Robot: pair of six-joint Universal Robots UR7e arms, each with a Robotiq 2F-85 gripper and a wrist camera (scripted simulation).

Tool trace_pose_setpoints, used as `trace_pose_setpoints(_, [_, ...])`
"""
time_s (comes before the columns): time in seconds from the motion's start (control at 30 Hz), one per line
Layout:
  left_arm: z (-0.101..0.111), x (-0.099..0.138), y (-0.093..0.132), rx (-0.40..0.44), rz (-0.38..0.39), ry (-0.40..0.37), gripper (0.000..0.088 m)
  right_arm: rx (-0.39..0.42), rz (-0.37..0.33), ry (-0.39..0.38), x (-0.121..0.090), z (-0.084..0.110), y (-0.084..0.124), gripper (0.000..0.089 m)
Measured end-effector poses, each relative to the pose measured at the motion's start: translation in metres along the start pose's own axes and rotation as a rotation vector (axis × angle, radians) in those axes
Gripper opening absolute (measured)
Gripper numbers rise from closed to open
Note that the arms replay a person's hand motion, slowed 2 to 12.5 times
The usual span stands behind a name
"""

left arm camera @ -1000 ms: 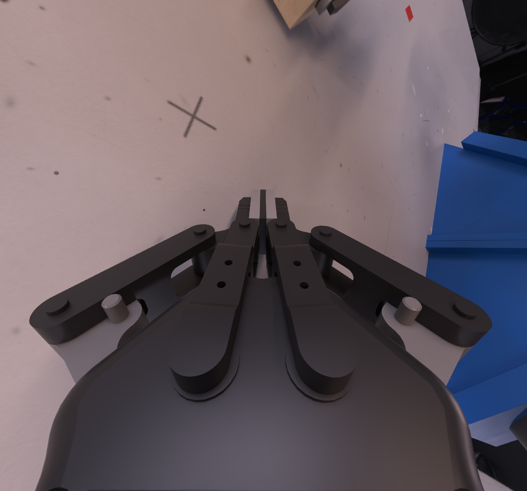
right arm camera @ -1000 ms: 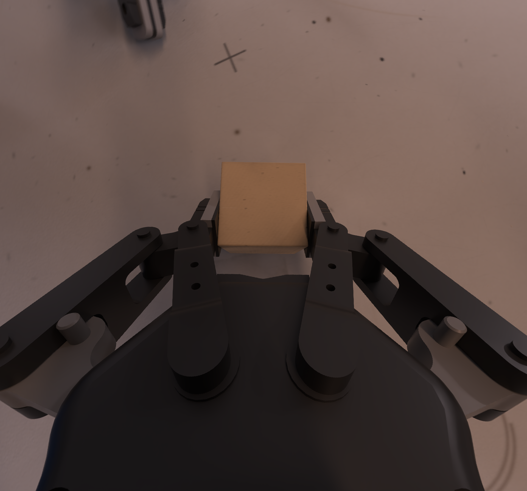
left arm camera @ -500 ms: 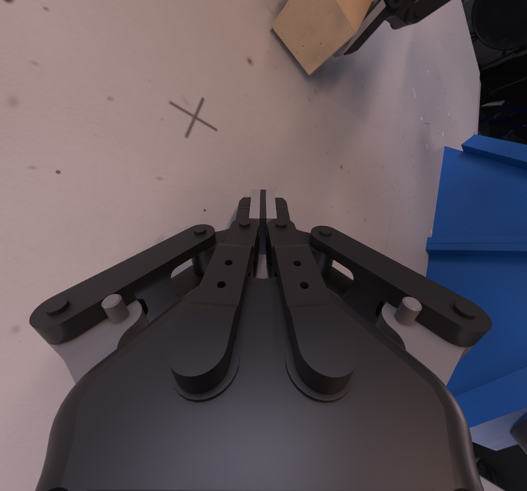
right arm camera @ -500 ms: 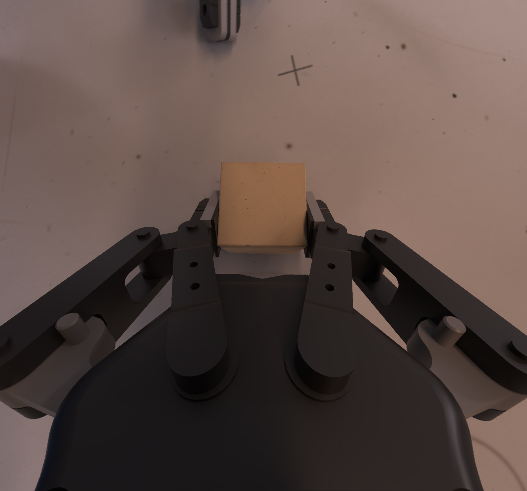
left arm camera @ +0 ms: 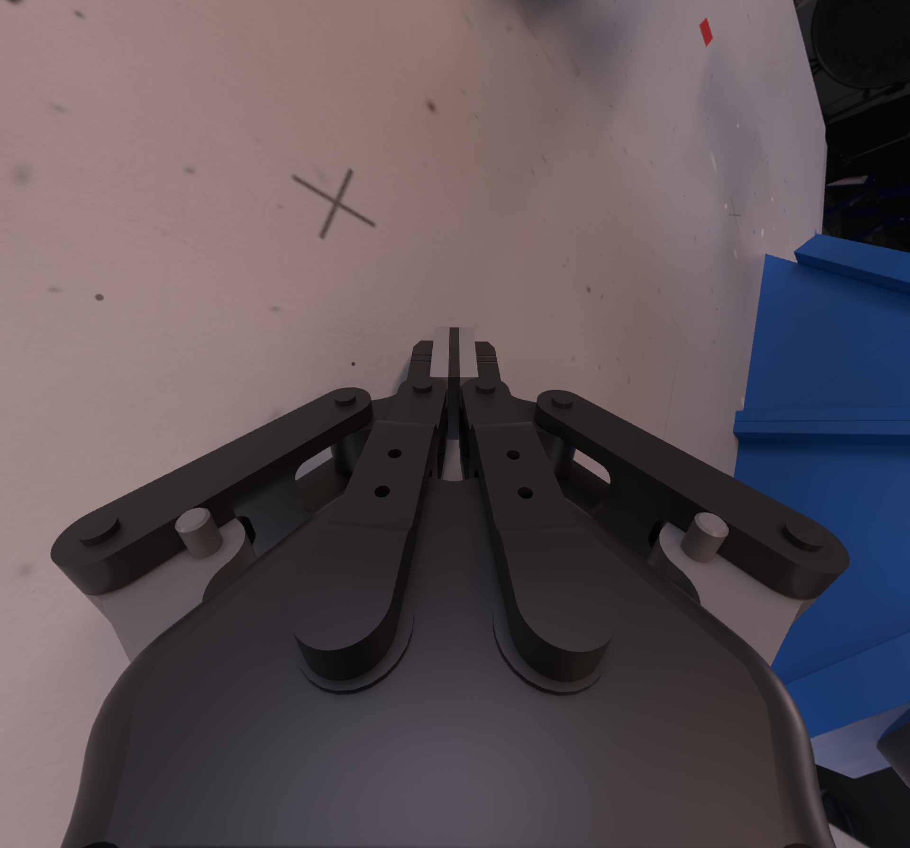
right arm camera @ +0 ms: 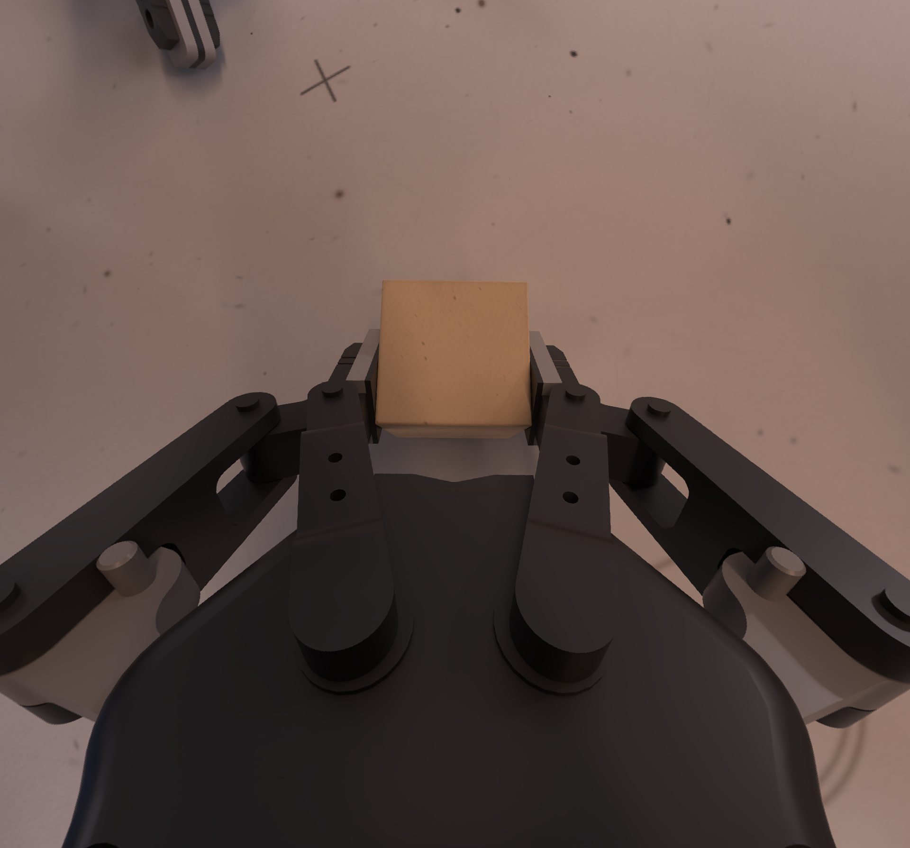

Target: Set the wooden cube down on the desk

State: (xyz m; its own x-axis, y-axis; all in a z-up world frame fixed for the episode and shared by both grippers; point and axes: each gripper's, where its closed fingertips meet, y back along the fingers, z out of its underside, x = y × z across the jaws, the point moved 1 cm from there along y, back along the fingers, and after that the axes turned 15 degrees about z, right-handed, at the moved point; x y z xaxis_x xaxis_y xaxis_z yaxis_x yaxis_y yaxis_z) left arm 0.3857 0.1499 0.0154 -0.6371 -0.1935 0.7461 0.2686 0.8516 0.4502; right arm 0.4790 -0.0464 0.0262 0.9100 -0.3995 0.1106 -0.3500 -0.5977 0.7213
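While its pads press both sides of the wooden cube [right arm camera: 452,356], the right gripper [right arm camera: 453,371] hangs over bare desk [right arm camera: 640,184]; the left gripper [left arm camera: 454,354], clenched empty, sits beyond a pencilled cross [right arm camera: 325,80], the desk edge and a blue bin [left arm camera: 832,381] just beside it.

The surface [right arm camera: 640,159] was pale pinkish-grey, speckled with dark spots, bearing a thin dark cross [right arm camera: 325,80]. Below that cross, a light tan wooden cube [right arm camera: 450,356] showed. A small red mark [left arm camera: 706,31] and blue block [left arm camera: 832,430] lay rightward.
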Motion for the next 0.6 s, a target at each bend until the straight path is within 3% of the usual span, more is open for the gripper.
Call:
trace_pose_setpoints(0.1, [0.000,0.000,0.000,0.000,-0.002,-0.002,0.0000,0.020,-0.036,-0.043,0.001,0.005,0.004,0.0445])
trace_pose_setpoints(0.2, [0.000,0.000,0.000,0.001,-0.006,-0.005,0.0000,0.031,-0.078,-0.028,-0.006,0.010,0.009,0.0445])
trace_pose_setpoints(0.4, [0.000,0.000,0.000,0.003,-0.011,-0.008,0.0000,0.059,-0.166,0.150,-0.042,0.017,0.020,0.0446])
trace_pose_setpoints(0.5, [0.000,0.000,0.000,0.002,-0.009,-0.008,0.0000,0.063,-0.149,0.214,-0.049,0.022,0.025,0.0446])
trace_pose_setpoints(0.6, [0.000,0.000,0.000,0.000,-0.006,-0.007,0.0000,0.046,-0.103,0.207,-0.045,0.027,0.030,0.0446])
